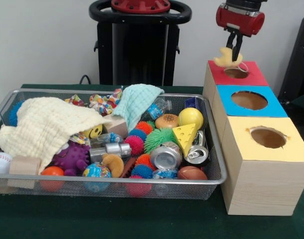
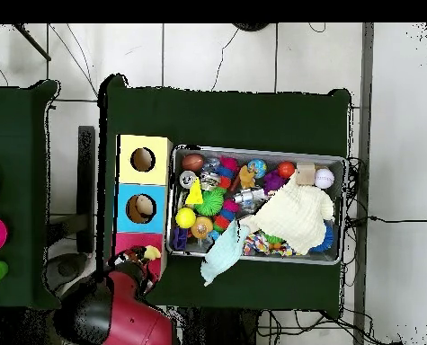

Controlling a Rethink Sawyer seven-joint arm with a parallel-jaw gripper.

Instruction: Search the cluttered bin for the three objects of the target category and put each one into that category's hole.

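green table; i hold my gripper (image 1: 235, 54) pinched on a soft-looking yellow toy (image 1: 226, 59) just above the red hole (image 1: 236, 72).

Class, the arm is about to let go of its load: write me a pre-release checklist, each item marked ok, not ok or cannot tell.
1. Gripper shut on the yellow toy: ok.
2. Toy above the red-faced hole: ok in the front view.
3. Toy centred over the opening: cannot tell; it looks offset toward the hole's left edge.
4. Hole unobstructed: ok.
5. Toy narrower than the hole: cannot tell.
6. Cluttered bin away from the drop: ok.
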